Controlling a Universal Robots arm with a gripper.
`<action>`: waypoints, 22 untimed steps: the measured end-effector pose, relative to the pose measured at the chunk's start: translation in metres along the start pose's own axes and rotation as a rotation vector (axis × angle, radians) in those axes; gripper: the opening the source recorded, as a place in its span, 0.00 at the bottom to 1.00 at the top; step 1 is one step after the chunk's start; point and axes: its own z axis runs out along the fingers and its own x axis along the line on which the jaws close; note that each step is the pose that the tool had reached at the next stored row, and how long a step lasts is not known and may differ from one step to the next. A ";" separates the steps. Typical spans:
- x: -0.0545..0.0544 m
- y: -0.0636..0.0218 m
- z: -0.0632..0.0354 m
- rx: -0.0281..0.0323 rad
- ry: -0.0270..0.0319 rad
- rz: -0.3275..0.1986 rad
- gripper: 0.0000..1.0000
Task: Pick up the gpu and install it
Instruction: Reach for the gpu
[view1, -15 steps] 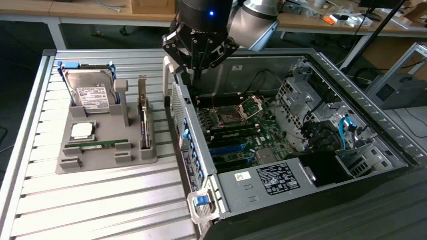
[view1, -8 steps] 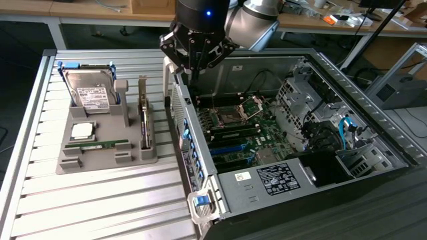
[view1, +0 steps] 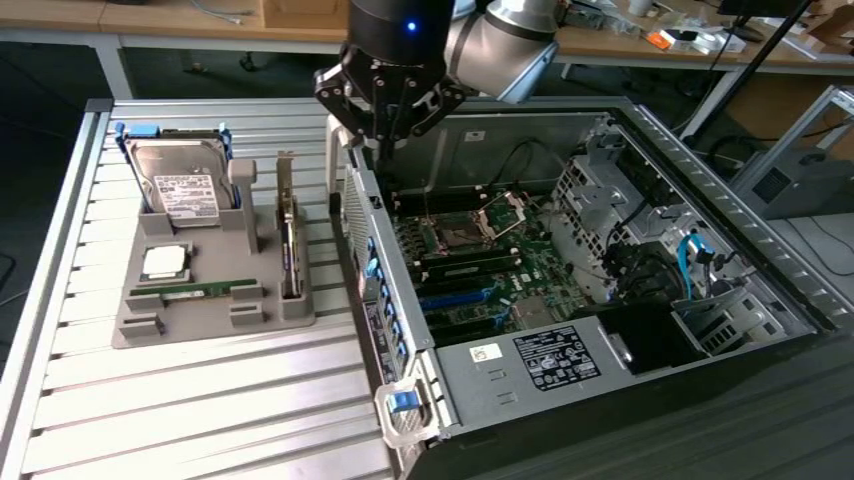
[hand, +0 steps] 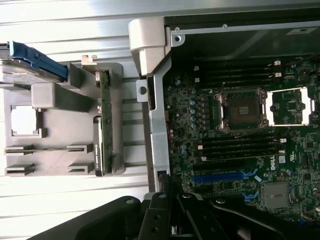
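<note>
gpu (view1: 288, 240) on edge in gray holder (view1: 200, 322), long axis parallel to case wall (view1: 358, 225), tool (view1: 384, 152) closed, empty

Your bench (view1: 200, 400) carries a grey holder (view1: 140, 328) with a hard drive (view1: 183, 185), processor chip (view1: 166, 261) and RAM stick (view1: 194, 288). Beside it lies an open computer case (view1: 461, 390).

computer case (view1: 727, 195) open above motherboard (view1: 487, 255), side wall (view1: 358, 215) close beside gpu (view1: 288, 245) standing in grey holder (view1: 187, 312)

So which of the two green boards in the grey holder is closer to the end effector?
The gpu, the long card with a metal bracket, slotted at the holder's edge beside the computer case; the narrow RAM stick is farther.
</note>
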 end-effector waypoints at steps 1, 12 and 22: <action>0.000 0.0000 0.0000 0.0000 0.0000 0.000 0.11; 0.004 -0.0003 -0.0001 0.0000 0.0000 0.000 0.11; 0.008 -0.0006 -0.0002 0.0000 0.0000 0.000 0.11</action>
